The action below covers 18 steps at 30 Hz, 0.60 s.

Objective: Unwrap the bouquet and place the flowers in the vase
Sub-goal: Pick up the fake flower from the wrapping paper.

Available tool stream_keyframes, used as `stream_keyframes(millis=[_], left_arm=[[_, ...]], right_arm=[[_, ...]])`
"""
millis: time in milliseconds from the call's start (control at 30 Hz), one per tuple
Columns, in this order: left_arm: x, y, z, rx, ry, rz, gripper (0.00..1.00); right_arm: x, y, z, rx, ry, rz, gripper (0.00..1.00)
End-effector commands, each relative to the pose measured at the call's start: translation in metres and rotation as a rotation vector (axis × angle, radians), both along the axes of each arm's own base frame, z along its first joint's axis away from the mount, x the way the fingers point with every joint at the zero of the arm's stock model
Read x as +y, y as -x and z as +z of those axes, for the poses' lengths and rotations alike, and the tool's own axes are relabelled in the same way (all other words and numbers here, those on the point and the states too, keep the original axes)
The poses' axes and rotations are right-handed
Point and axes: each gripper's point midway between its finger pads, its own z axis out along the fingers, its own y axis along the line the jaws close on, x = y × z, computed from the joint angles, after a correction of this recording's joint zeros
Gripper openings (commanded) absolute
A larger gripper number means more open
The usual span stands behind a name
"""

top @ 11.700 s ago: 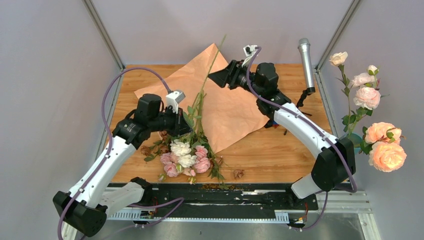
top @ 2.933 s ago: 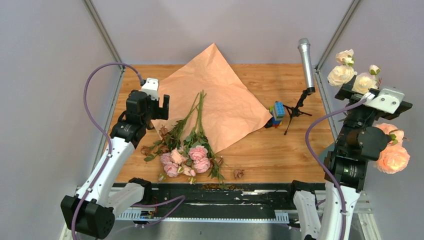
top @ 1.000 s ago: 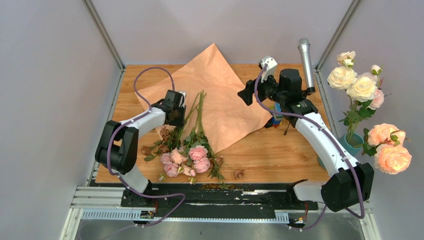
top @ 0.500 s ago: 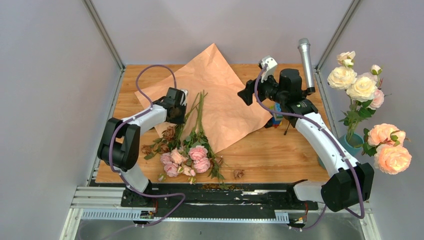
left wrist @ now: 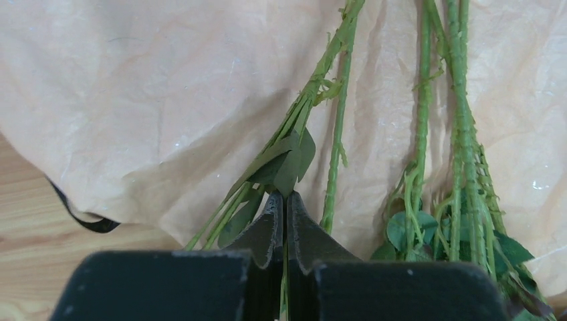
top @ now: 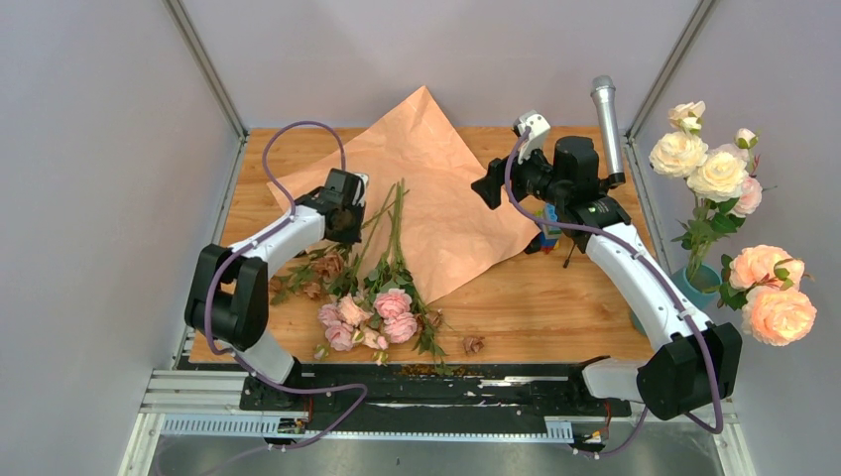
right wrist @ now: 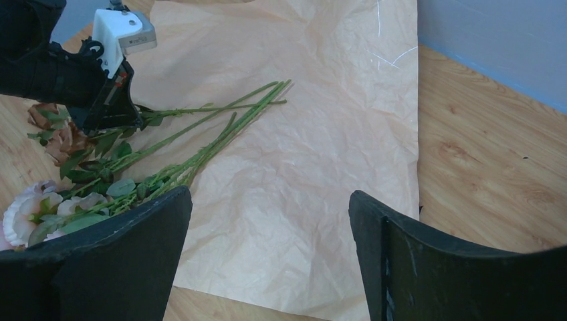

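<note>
At the left edge of the tan kraft paper (top: 441, 193), the left end effector (left wrist: 286, 198) is clenching a thin green leafy flower stem (left wrist: 297, 117). The small pink roses (top: 369, 313) are lying nearer on the wooden desk (top: 555, 293). The right end effector (top: 485, 186) is hovering released above the paper's far right, and the small teal-blue cylindrical vase (top: 704, 286) is standing beyond the desk's right edge.

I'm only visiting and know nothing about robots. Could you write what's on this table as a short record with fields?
paper: tan sheet, spread open on the wooden table
flowers: small pink roses lying loose, stems up on the paper
left gripper: shut on one leafy stem of the flowers
right gripper: open, empty, above the paper
vase: teal, at the far right, cream roses standing in it
microphone: silver, on a stand at the back right
</note>
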Motion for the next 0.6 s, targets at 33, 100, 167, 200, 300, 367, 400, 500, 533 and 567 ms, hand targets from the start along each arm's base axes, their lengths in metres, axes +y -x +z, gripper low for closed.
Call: stream_keyframes(millis=[33,100,167,200,300,367,400,500,533,567], left_arm=[[-0.003,-0.006,0.051,-0.086,0.025,-0.021,0.0],[-0.004,-0.002,0.058,-0.09,0.037,-0.028,0.0],[-0.003,0.001,0.066,-0.098,0.041,-0.033,0.0],[-0.003,0.003,0.07,-0.101,0.043,-0.039,0.0],[-0.004,0.008,0.084,-0.112,0.057,-0.057,0.0],[-0.003,0.012,0.091,-0.113,0.057,-0.063,0.0],[-0.004,0.014,0.096,-0.112,0.063,-0.068,0.0],[-0.014,0.021,0.113,-0.124,0.118,-0.119,0.0],[-0.018,0.023,0.119,-0.128,0.142,-0.141,0.0],[-0.023,0.026,0.126,-0.132,0.169,-0.164,0.0]], right_arm=[[0.009,0.0,0.007,-0.038,-0.022,0.048,0.9],[0.015,0.003,0.009,-0.042,-0.041,0.083,0.9],[0.02,0.006,0.011,-0.046,-0.062,0.118,0.9],[0.023,0.007,0.013,-0.052,-0.072,0.135,0.9],[0.031,0.011,0.018,-0.061,-0.092,0.186,0.9],[0.035,0.015,0.021,-0.068,-0.102,0.223,0.89],[0.038,0.019,0.022,-0.074,-0.106,0.256,0.89],[0.054,0.041,0.028,-0.11,-0.114,0.414,0.89],[0.061,0.049,0.029,-0.127,-0.108,0.46,0.89],[0.068,0.056,0.031,-0.15,-0.098,0.498,0.89]])
